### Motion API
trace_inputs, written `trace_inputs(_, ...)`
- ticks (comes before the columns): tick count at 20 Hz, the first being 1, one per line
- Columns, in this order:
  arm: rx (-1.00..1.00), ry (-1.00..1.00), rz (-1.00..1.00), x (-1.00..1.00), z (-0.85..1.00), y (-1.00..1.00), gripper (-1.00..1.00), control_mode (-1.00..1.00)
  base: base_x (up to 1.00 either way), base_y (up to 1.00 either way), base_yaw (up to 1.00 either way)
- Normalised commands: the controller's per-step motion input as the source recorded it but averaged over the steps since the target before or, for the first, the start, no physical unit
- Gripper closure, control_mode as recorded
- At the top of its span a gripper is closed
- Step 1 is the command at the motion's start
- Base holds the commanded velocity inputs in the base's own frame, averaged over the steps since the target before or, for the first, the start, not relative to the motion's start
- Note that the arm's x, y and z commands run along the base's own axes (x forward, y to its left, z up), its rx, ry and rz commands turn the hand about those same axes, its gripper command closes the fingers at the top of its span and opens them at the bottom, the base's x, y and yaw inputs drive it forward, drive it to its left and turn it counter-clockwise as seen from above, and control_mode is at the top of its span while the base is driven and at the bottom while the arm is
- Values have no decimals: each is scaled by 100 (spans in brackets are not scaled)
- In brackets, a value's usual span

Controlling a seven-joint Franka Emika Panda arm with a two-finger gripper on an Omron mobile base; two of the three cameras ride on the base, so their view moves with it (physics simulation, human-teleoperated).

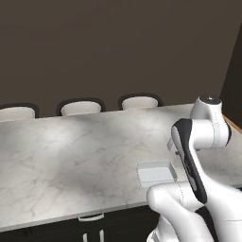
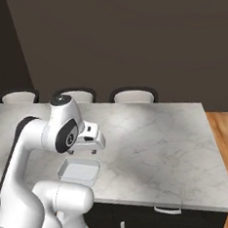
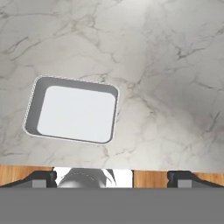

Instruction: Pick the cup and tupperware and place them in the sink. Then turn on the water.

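Nothing of the task looks done as far as I can see: the tupperware (image 3: pixel 73 110) sits on the marble desk (image 3: pixel 166 65), not in any basin, so picking, placing and the water all seem left. Reading the hand view from left to right, the tupperware lies at centre left, empty and upright, and bare marble runs on to the right edge. My pincer (image 3: pixel 113 177) hangs above with fingertips (image 3: pixel 41 178) spread wide, holding nothing; the container lies up and left of their midpoint, well apart from both tips.
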Motion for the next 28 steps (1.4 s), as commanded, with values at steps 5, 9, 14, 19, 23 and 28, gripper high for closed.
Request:
trace_inputs(5,0,0,1,4,-14,0,-100,-100,0,0,0)
trace_inputs(9,0,0,0,5,-13,0,-100,-100,0,0,0)
trace_inputs(14,0,0,0,2,-13,0,-100,-100,0,0,0)
trace_inputs(19,0,0,0,23,-15,0,-100,-100,0,0,0)
trace_inputs(23,0,0,0,38,-23,0,-100,-100,0,0,0)
trace_inputs(28,0,0,0,29,-33,0,-100,-100,0,0,0)
